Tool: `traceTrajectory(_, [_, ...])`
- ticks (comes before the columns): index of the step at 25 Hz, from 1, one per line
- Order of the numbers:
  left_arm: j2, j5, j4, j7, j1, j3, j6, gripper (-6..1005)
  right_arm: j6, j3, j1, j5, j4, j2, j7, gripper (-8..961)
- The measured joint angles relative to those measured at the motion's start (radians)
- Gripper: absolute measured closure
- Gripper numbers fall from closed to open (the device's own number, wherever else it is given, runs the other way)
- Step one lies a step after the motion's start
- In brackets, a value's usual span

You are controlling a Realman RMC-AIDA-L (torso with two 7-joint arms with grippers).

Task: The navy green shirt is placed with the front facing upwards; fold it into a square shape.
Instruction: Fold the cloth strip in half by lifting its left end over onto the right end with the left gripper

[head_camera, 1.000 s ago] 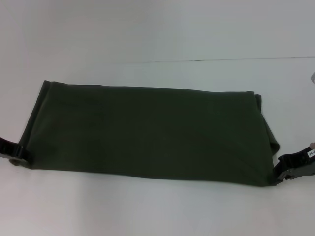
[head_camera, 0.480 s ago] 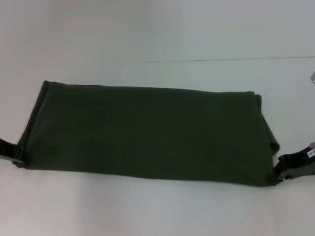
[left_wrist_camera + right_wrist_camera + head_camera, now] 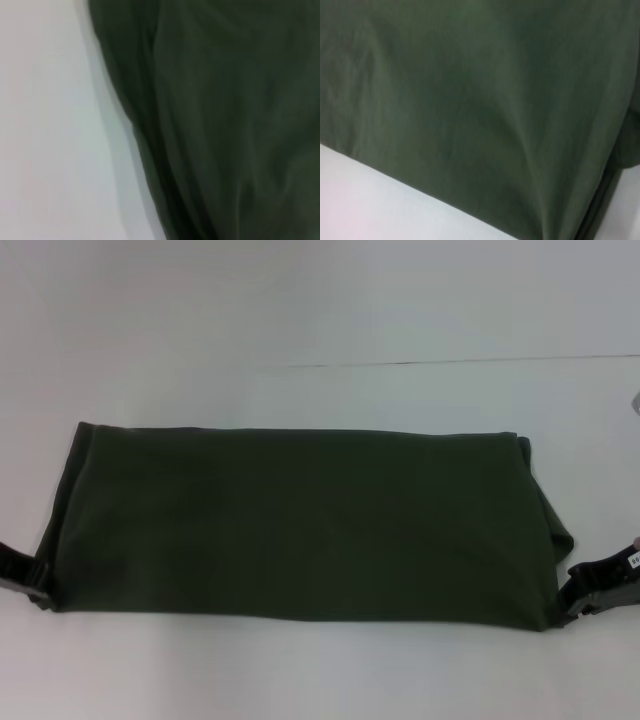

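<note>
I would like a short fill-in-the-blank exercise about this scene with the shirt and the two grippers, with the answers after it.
1. The shirt lies folded into a long ____ band on the white table.
2. The left gripper is at the band's near ____ corner.
3. The right gripper is at the band's near ____ corner.
4. In the head view, the side of the shirt facing up shows ____ lettering.

Answers: green; left; right; no
</note>
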Motion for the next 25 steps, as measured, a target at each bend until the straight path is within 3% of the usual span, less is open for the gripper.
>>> traceTrajectory(14, [-0.002, -0.002, 0.083, 0.026, 0.048, -0.009, 0.243, 935, -0.076, -0.002, -0.012, -0.112, -0.001, 0.0, -0.023, 896])
traceTrajectory(25, [-0.014, -0.007, 0.108, 0.023, 0.066, -0.011, 0.266, 932, -0.084, 0.001, -0.018, -0.115, -0.002, 0.0, -0.063, 878])
